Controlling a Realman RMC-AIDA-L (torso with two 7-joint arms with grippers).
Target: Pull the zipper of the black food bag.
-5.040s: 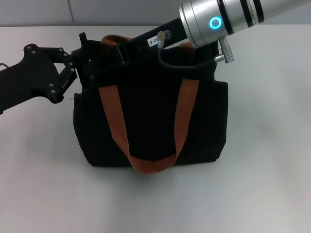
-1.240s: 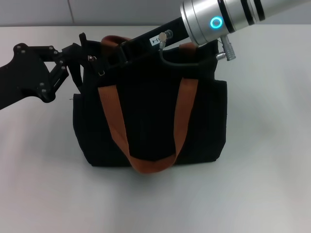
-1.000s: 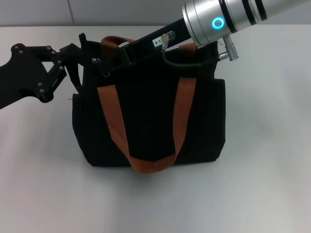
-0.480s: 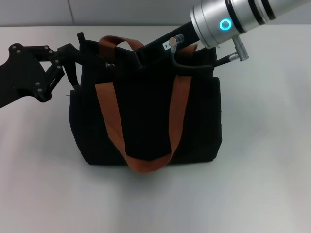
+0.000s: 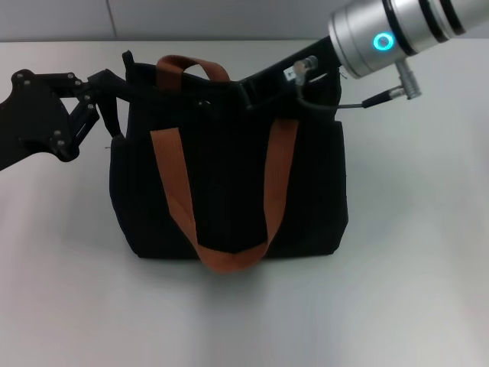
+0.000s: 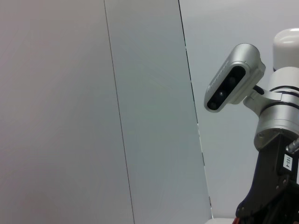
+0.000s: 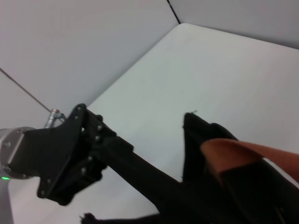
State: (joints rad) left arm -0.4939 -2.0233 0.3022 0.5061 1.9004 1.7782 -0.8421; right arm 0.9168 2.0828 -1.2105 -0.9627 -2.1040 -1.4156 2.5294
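The black food bag (image 5: 229, 183) stands upright on the white table, its rust-brown straps (image 5: 172, 183) hanging down the front. My left gripper (image 5: 114, 82) is shut on the bag's top left corner; it also shows in the right wrist view (image 7: 154, 182) beside that corner (image 7: 194, 128). My right gripper (image 5: 218, 99) reaches in from the upper right along the bag's top edge. It is shut on the zipper (image 5: 205, 103), a small silver spot near the middle of the top edge. Its black fingers are hard to separate from the black fabric.
The white table (image 5: 412, 229) surrounds the bag, with a grey wall behind. The left wrist view shows only wall panels and my right arm's silver wrist (image 6: 275, 121) with its camera (image 6: 233, 84).
My right gripper has moved to the right along the bag's top edge, and the silver zipper pull has moved with it. The left gripper has stayed at the bag's corner.
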